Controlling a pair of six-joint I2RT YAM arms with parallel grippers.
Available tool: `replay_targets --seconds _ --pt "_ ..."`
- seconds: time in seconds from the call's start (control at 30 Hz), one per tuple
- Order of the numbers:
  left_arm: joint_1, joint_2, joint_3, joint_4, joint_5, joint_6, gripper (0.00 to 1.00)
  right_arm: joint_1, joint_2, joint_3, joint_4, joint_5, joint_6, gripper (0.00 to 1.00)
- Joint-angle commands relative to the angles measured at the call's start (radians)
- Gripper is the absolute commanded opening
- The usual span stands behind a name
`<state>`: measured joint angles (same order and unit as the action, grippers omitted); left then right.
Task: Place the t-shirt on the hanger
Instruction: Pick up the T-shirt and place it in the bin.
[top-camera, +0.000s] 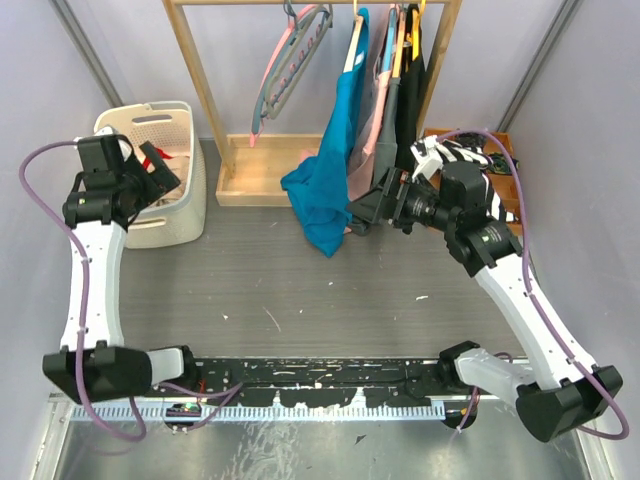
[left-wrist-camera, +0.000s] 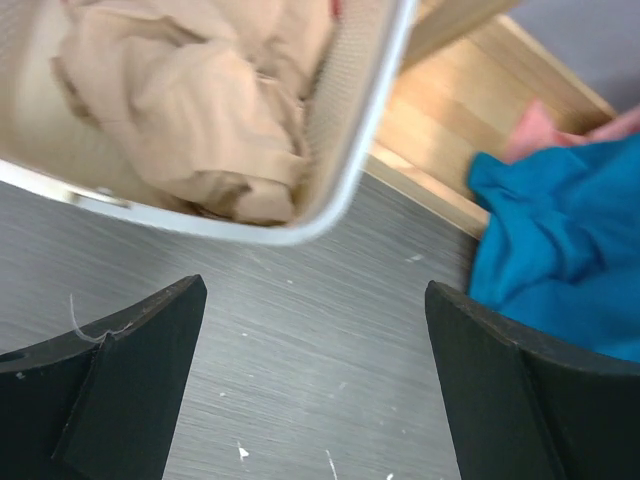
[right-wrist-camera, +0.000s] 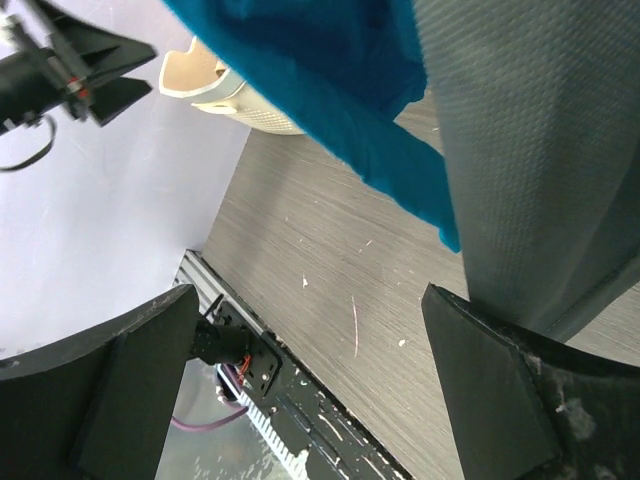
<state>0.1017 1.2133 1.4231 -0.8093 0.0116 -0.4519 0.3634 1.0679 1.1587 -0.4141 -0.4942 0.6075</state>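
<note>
The left pincer (left-wrist-camera: 315, 300) hangs with its two fingers spread wide and nothing between them, poised over the surface (top-camera: 300, 290) just beside the basket (left-wrist-camera: 340, 190). In that cream, mesh-walled basket lies the t-shirt (left-wrist-camera: 190, 100), a crumpled tan heap pressed up against the near wall. From the top view a scrap of red shows in the basket as well.

The right pincer (right-wrist-camera: 310, 300) is equally wide open and holds nothing. It points at the clothes hanging from the wooden rack (top-camera: 190, 80). A grey garment (right-wrist-camera: 540, 130) drops right in front of one finger; I cannot tell whether they touch. Beside it the teal garment (right-wrist-camera: 330, 70) trails down, its hem bunched on the surface in front of the rack's low wooden tray (left-wrist-camera: 450, 130).

Pink and blue-grey hangers (top-camera: 290, 60) dangle bare on the rack's rail. The pale hanger of the task I cannot pick out among them.

The surface is dark grey with a fine grain, scuffed and flecked white. Pale lilac walls (top-camera: 40, 70) close it in.
</note>
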Motion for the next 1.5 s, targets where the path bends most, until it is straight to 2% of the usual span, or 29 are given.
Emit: replay_targets --seconds 0.0,0.23,0.5,0.63,0.67,0.8,0.83,0.87,1.27,1.47 --pt "0.076 0.114 0.065 -0.006 -0.060 0.065 0.98 0.000 -0.078 -0.033 0.045 -0.053 0.002 1.00" --pt "0.124 0.299 0.120 0.035 -0.147 0.098 0.99 0.001 -0.147 -0.105 0.008 -0.064 -0.015 1.00" --pt "0.123 0.471 0.155 0.047 -0.131 0.106 0.88 0.001 -0.191 -0.124 -0.038 -0.053 -0.044 1.00" --pt "0.112 0.531 0.177 0.042 -0.135 0.114 0.71 0.002 -0.197 -0.134 -0.041 -0.054 -0.045 1.00" --pt "0.111 0.548 0.189 0.032 -0.138 0.118 0.64 0.001 -0.199 -0.136 -0.044 -0.053 -0.046 1.00" --pt "0.110 0.561 0.212 0.012 -0.121 0.121 0.24 0.000 -0.207 -0.136 -0.052 -0.049 -0.050 1.00" --pt "0.110 0.552 0.212 0.013 -0.118 0.118 0.10 0.002 -0.209 -0.137 -0.053 -0.046 -0.052 1.00" --pt "0.107 0.542 0.215 0.013 -0.118 0.114 0.01 0.001 -0.208 -0.136 -0.055 -0.046 -0.052 1.00" --pt "0.103 0.373 0.380 -0.079 0.011 0.061 0.00 0.001 -0.213 -0.123 -0.072 -0.040 -0.057 1.00" --pt "0.104 0.298 0.513 -0.135 0.065 0.027 0.00 0.001 -0.222 -0.126 -0.076 -0.039 -0.054 1.00"
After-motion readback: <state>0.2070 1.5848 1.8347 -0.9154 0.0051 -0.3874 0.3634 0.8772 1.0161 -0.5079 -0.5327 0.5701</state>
